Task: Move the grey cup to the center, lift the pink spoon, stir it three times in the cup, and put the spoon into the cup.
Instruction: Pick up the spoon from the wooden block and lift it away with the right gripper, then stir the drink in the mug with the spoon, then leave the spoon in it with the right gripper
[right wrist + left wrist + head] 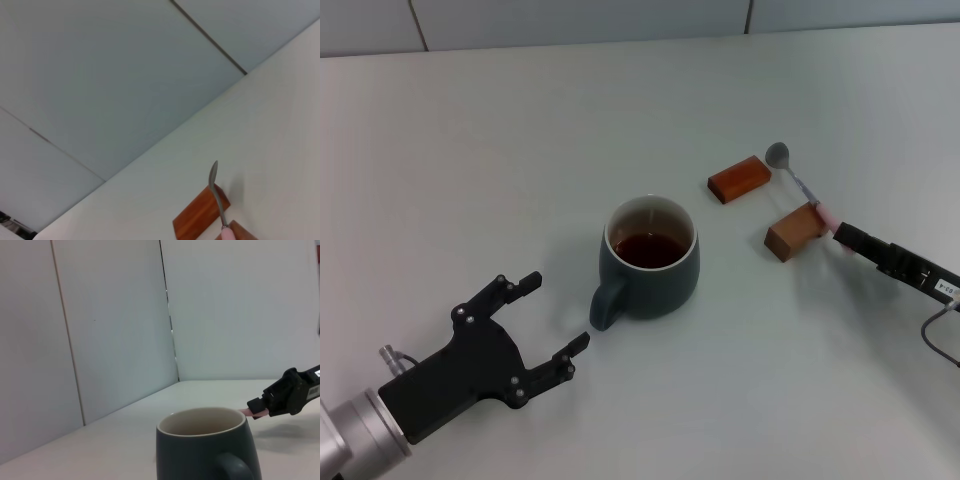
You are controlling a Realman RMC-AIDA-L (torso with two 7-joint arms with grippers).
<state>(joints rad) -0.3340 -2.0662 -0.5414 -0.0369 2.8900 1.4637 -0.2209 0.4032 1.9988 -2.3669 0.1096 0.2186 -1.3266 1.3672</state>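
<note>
Grey cup [650, 258] centered, left end effector [555, 315] splayed beside handle

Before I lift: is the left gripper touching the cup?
Apart. The head view shows the left gripper open, bare table between its fingertips and the cup; the nearer fingertip stops just short of the handle.

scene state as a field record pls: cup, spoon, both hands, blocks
grey cup: upright near table centre, dark liquid inside, handle toward left hand
pink spoon: propped across the wooden blocks, bowl at far end
left hand: open, just short of the cup handle, not touching
right hand: at the spoon's pink handle end; gripper closing on it
stirring: not started
</note>
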